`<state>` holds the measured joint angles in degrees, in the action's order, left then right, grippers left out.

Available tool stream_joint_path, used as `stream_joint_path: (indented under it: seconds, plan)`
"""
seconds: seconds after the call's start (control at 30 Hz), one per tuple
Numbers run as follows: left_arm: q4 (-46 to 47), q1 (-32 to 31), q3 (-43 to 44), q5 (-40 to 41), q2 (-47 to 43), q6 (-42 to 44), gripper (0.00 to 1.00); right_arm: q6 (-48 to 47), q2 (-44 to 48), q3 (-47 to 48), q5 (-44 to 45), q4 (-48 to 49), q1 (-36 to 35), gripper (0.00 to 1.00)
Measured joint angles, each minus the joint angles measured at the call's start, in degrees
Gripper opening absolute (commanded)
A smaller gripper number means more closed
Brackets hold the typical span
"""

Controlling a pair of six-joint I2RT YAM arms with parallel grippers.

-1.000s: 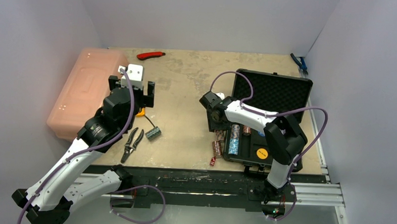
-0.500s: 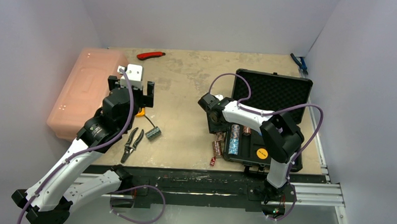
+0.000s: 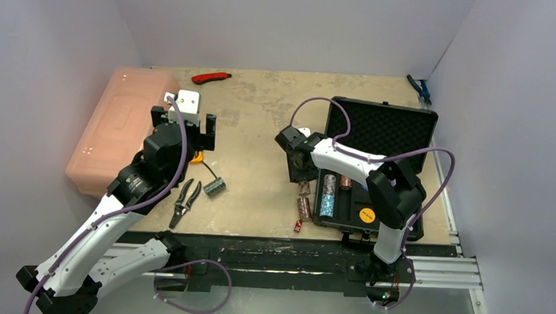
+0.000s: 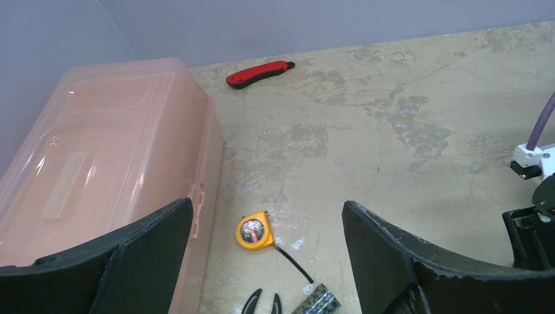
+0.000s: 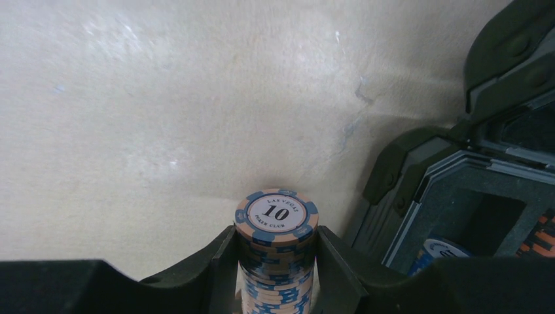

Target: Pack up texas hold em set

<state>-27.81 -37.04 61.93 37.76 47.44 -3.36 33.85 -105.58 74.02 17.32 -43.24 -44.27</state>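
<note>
Progress is looking partial from where I'm sitting. The case [image 3: 386,130] is lying open at the right of the counter [image 3: 263,114] with its lid standing up. Its foam tray is already holding a blue stack [image 3: 328,198], a brown stack [image 3: 345,182] and a yellow disc [image 3: 367,215].

My right pincer [image 5: 275,243] is gripping a tan-and-blue stack [image 5: 277,212] marked 10, with a finger pressing on each side. It is holding that stack over bare counter just outside the case's left wall.

What looks like one loose stack is waiting on the counter beside that wall, and a red die [image 3: 297,226] is lying nearer the edge. One stray stack [image 3: 214,187] is sitting well apart on the left, just beside the pliers [image 3: 185,202]. After those, I'm judging that the lid needs closing and latching.

My left pincer [image 4: 267,216] is hanging wide open and empty above the tape measure [image 4: 254,231]. The pink box [image 4: 98,170] and a red knife [image 4: 258,73] are lying nearby, and neither belongs to the set.

The case wall is standing between the held stack and the tray. My right arm is also covering part of the tray, so I cannot tell which slots are free.
</note>
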Motion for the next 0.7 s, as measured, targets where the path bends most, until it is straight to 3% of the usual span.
stream_joint_path:
  seconds: [0.37, 0.7]
  plan:
    - [0.0, 0.0, 0.0, 0.0, 0.1, 0.0, 0.84, -0.5, 6.6, 7.3, 2.2, -1.6, 0.0, 0.00]
    - [0.0, 0.0, 0.0, 0.0, 0.2, 0.0, 0.84, -0.5, 15.5, 8.3, 6.1, -4.4, 0.0, 0.00]
